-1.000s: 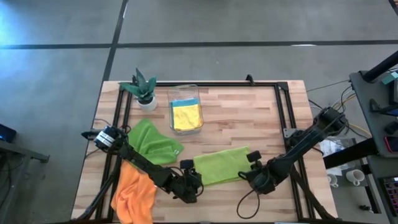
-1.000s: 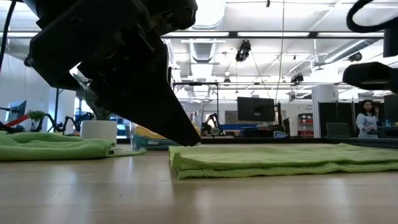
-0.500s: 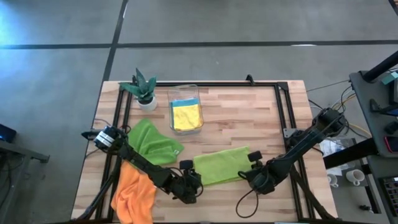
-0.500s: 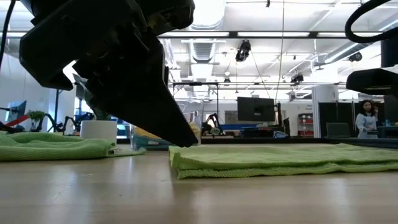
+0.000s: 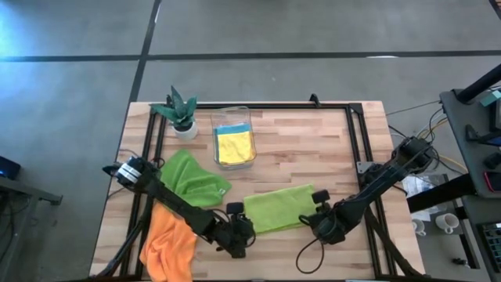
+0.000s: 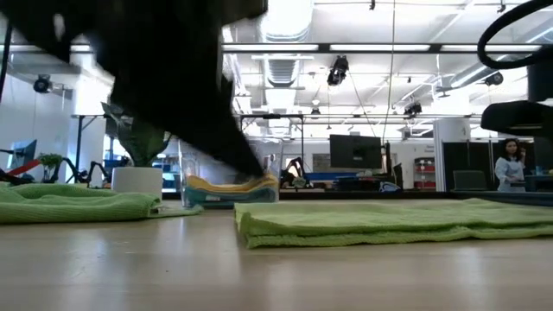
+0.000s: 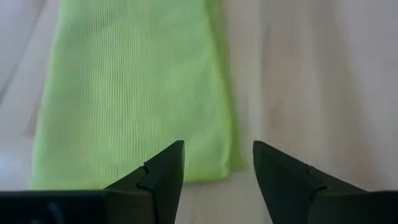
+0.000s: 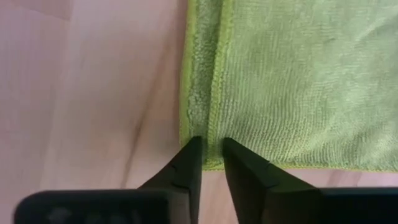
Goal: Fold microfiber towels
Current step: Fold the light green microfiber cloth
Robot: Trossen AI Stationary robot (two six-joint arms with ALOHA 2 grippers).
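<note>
The folded lime green towel [image 5: 278, 208] lies flat between the two grippers. The left gripper [image 7: 214, 168] hovers at one short end, fingers spread, holding nothing. The right gripper [image 8: 211, 163] sits at the opposite end, fingers nearly together above that folded edge, empty.

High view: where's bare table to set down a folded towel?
Free: the wood right of the clear bin, above the lime towel, out to the right rail. Also the front right corner. Crowded: the left side, with the dark green towel, the orange towel and the plant; both claws flank the lime towel.
</note>
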